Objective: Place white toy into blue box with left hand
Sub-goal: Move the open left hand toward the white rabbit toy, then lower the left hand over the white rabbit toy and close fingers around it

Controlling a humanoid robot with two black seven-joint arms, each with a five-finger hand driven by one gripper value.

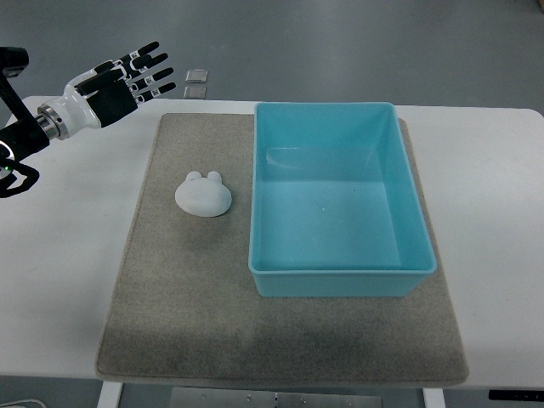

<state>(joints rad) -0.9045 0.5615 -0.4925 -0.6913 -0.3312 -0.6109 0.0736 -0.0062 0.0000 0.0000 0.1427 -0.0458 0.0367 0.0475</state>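
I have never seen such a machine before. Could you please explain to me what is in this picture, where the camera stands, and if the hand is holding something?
The single camera looks steeply down from the robot's own side. At the upper left you see the robot's black-and-white left hand, fingers spread, holding nothing, hovering above the white table. The right arm is not in view. On the table lies a grey felt-like mat. On the mat rest a small white rounded toy with two little ears and, to its right, an empty light blue rectangular plastic box. The toy and box are apart, not touching. The toy is not yet in the box.
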